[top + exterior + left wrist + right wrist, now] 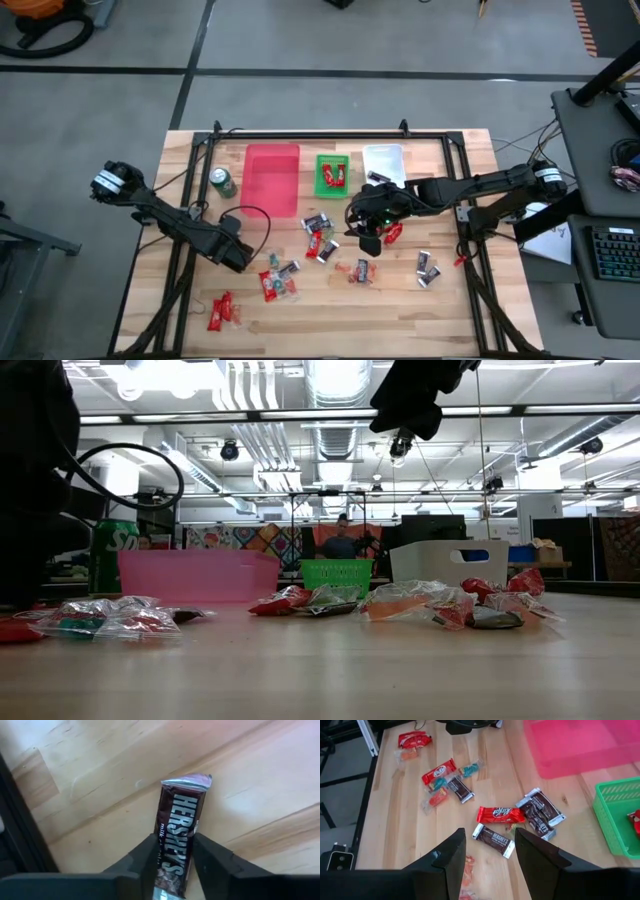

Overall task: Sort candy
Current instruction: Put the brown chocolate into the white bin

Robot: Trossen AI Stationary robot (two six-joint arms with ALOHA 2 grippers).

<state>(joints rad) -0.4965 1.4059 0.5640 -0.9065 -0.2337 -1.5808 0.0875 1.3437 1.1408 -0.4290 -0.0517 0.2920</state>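
My left gripper [176, 866] [238, 256] sits low over the table's left-middle, closing on a brown Hershey's bar [179, 827]. My right gripper [487, 862] [366, 238] hangs open, high above the table's middle [404, 415]. Its fingers stand either side of another Hershey's bar [493, 840] lying flat far below them. Wrapped candy lies scattered on the wood: a cluster [318, 236] by the right gripper, one [280, 282] beside the left gripper, red pieces [222, 310] near the front edge and dark ones [427, 268] to the right. My left gripper is closing on the Hershey's bar with its two fingers [150, 857], across the bar's width and near its rear end [170, 870]. The bar runs forward along the fingers, with its silver crimped end [187, 781] sticking out past the tips. Whether it is clear of the wood cannot be told.
Along the far side stand a pink tray [272, 180], a green basket [321, 186] holding two red pieces, and a white bin [383, 160]. A green drink can [222, 182] stands left of the tray. A black frame rail [320, 134] borders the table. A person sits beyond it [343, 542].
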